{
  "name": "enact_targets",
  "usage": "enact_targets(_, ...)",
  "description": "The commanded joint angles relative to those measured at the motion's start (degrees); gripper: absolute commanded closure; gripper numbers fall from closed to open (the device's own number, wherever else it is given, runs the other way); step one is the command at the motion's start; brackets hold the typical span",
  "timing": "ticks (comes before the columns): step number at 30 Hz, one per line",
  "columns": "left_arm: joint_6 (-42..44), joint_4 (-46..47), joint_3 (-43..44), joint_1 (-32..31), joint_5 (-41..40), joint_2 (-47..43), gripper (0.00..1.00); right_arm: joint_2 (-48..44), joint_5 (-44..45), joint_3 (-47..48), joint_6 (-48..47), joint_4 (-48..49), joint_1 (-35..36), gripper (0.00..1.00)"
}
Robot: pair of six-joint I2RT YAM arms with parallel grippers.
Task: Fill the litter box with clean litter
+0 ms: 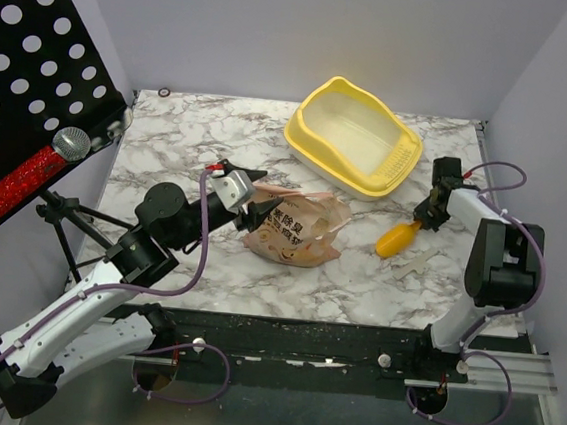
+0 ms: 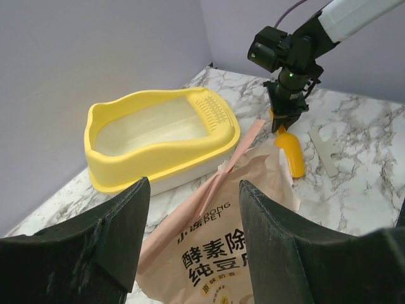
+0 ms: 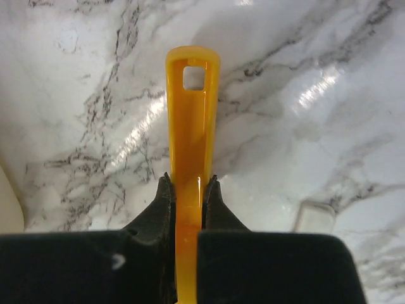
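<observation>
The pale-yellow litter box [image 1: 306, 142] stands at the back of the marble table, its pale inside showing no litter; its rim [image 2: 158, 147] also shows in the left wrist view. No clean litter is in view. A crumpled tan printed bag [image 1: 297, 230] lies mid-table. My left gripper [image 1: 261, 213] hovers open at the bag's left end, with the bag [image 2: 221, 247] seen between its fingers. My right gripper [image 3: 188, 183] is shut on the handle of a yellow-orange scoop [image 3: 191, 114], which lies on the table to the right of the bag [image 1: 398, 240].
A black perforated stand [image 1: 35, 78] with a microphone [image 1: 70, 142] leans over the table's left edge. A clear flat plastic piece [image 1: 414, 263] lies near the scoop. A small ring [image 1: 164, 91] sits at the back left corner.
</observation>
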Motion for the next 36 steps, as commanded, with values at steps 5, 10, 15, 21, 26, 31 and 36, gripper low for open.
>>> enact_targets(5,-4.36,-9.46,9.11,-0.21,0.49,3.33,0.35,-23.17,-1.65,-4.66,-3.05,2.47,0.24,1.00)
enact_targets(10,-7.18,-14.48,15.27,-0.39,4.26,7.03,0.37,-34.52,-7.79,-1.94,-7.61,4.66,3.92,1.00)
enact_targets(15,-11.65,-16.42,18.61,-0.48,6.90,6.60,0.37,-40.60,-25.36,0.08,-12.45,14.85,6.56,1.00)
enact_targets(21,-21.13,-16.86,20.11,-0.48,10.94,5.36,0.38,-42.71,-48.47,0.09,-13.52,33.47,7.71,1.00)
enact_targets(26,-30.45,-15.72,20.99,-0.48,11.74,5.19,0.39,-42.90,-64.20,-2.20,-5.10,57.36,8.32,1.00)
enact_targets(31,-38.37,-10.19,19.23,-0.56,13.40,4.83,0.39,-36.93,-73.62,0.07,13.96,90.21,12.10,1.00)
enact_targets(36,-44.61,-3.25,16.95,-0.48,15.43,5.71,0.39,-27.62,-75.57,8.41,34.97,120.20,16.49,1.00)
